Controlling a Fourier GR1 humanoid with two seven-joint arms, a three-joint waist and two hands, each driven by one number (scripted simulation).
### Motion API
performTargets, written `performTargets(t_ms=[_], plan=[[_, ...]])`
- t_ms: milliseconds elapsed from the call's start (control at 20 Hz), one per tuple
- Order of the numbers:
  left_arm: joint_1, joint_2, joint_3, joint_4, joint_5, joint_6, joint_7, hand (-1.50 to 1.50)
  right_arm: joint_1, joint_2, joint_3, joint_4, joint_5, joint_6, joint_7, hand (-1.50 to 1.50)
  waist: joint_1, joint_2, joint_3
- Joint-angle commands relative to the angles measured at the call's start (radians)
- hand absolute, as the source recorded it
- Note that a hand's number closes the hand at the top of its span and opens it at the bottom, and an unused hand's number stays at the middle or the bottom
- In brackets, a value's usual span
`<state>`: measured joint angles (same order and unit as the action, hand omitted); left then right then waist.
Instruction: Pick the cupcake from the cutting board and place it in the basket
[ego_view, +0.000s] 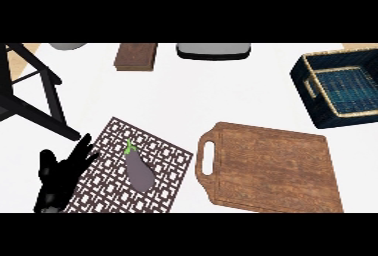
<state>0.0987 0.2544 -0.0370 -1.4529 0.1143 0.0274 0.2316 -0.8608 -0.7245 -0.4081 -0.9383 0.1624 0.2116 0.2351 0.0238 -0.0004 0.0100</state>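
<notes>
The brown wooden cutting board (273, 170) lies at the lower right, its handle slot to the left, and its top is bare; no cupcake shows on it or anywhere else. The dark blue woven basket (347, 120) with a tan rim stands at the upper right, partly cut off by the view's edge, and nothing shows inside it. My left hand (63, 172) rests open at the lower left, fingers up, at the left edge of a patterned mat. The right hand is out of view.
A purple eggplant (138, 170) lies on the brown lattice mat (162, 155) left of the board. A brown block (136, 56) and a grey and black appliance (214, 51) sit at the far edge. Black stool legs (37, 95) cross the upper left.
</notes>
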Motion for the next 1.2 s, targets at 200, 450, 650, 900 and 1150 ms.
performTargets(t_ms=[200, 450, 650, 900, 1150], plan=[[0.029, -0.028, -0.023, 0.032, -0.022, 0.014, 0.044, 0.00, 0.026, -0.081, 0.036, 0.185, 0.144, -0.113, -0.119, 1.50, 0.001, 0.014, -0.009], [-0.002, -0.004, 0.001, 0.050, -0.004, -0.026, 0.040, 0.00, 0.016, -0.118, 0.083, 0.308, 0.204, -0.083, -0.271, 1.50, 0.004, 0.012, -0.009], [0.003, -0.010, 0.004, 0.060, -0.011, -0.025, 0.029, 0.00, -0.040, -0.149, 0.086, 0.406, 0.240, -0.115, -0.368, -1.50, 0.015, 0.015, -0.009], [0.016, -0.007, 0.014, 0.058, -0.009, -0.035, 0.033, 0.00, -0.013, -0.170, 0.028, 0.479, 0.205, -0.133, -0.480, -1.50, 0.004, 0.011, -0.008], [-0.014, -0.045, 0.002, 0.066, -0.020, -0.007, 0.048, 0.00, -0.106, -0.241, -0.038, 0.541, 0.150, -0.085, -0.398, -1.50, -0.002, 0.010, -0.009]])
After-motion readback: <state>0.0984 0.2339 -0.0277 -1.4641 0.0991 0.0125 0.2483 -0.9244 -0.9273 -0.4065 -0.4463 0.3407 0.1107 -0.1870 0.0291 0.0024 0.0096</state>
